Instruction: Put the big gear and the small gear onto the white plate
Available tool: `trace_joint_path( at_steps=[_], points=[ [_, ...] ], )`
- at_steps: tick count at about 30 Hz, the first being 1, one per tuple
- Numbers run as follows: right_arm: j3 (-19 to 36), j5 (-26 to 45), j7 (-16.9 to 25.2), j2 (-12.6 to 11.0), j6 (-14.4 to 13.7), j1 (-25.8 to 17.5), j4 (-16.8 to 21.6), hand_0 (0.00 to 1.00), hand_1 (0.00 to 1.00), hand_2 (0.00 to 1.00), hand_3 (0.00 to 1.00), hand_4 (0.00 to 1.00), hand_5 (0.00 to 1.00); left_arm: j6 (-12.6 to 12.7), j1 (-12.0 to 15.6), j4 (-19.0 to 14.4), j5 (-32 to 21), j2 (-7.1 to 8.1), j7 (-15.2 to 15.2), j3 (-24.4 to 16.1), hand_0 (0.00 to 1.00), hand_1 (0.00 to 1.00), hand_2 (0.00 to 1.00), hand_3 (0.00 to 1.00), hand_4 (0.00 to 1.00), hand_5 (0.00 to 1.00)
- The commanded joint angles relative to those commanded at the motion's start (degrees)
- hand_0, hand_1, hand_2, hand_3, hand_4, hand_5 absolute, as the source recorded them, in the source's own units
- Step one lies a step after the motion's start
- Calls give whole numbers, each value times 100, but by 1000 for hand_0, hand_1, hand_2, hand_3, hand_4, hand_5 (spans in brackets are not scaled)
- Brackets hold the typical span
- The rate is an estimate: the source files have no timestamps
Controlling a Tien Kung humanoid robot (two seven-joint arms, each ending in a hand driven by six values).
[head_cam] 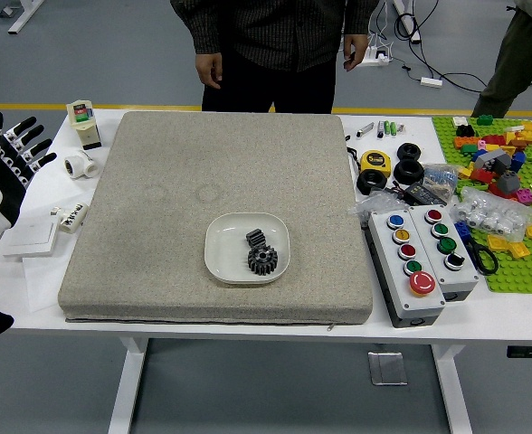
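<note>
"What's the biggest thing there?"

"The white table (492,316), and on it a thick grey pad (157,244)."

"Anyone around?"

"A person in a dark checked shirt (280,32) stands at the far side, both hands (209,70) hanging down beside the body. Another, in green trousers (515,59), is at the far right."

"And the right end of the table?"

"Green building boards (515,280) with coloured bricks, then two button boxes (397,276) side by side, left of them."

"The robot?"

"Its left hand (14,167) is up over the table's left end, fingers spread, gripping nothing. I can't see a right hand, so I can't tell how that one is."

"So where are the gears?"

"Both on the white plate (223,262), which sits on the pad towards the near edge. The big gear (262,260) is a little right of the plate's middle, and the small gear (256,238) lies tilted just beyond it. Whether they touch, I can't tell."
</note>
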Motion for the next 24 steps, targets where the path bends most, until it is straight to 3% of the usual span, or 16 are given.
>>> trace_joint_path(
  at_steps=[24],
  points=[
    [13,-28,2,-13,-4,19,5,742,788,817,722,892,774,12,3,-39,34,-2,9,-14,799,877,925,885,943,998]
  ],
)
